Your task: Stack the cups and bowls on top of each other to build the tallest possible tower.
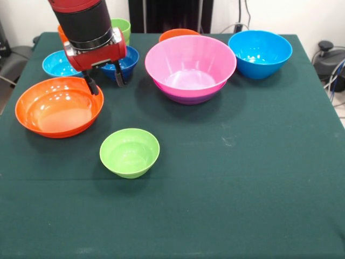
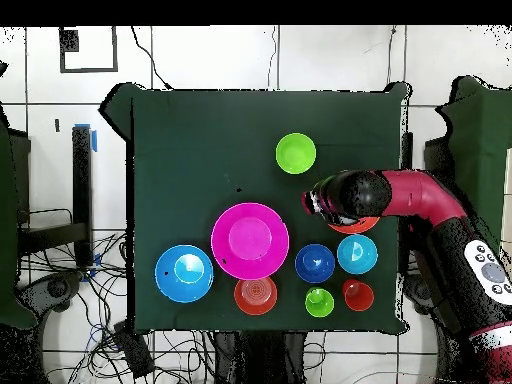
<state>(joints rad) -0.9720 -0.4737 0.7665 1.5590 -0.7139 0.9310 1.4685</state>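
Gripper [image 1: 103,80] hangs with its two dark fingers spread and nothing between them, above the right rim of the wide orange bowl [image 1: 58,107], which sits upright at the bench's [image 1: 242,178] left side.

Left to right in the front view: a light-blue bowl [image 1: 56,63] stands behind the wide orange bowl; a dark-blue bowl [image 1: 125,62] is partly hidden by the arm; behind it a green cup [image 1: 123,26] shows at the far edge, with a sliver of an orange cup [image 1: 61,33] beside the arm. A small green bowl [image 1: 130,152] stands alone nearer the camera. At centre the pink bowl [image 1: 190,63] sits nested in a purple bowl [image 1: 186,97], whose rim shows beneath it; this pair is the only stacking visible. A small orange bowl [image 1: 178,34] peeks out behind it. The big blue bowl [image 1: 260,53] stands apart at far right.

Judgement: the tower is barely begun, two pieces joined; six bowls and both cups remain loose on the bench.
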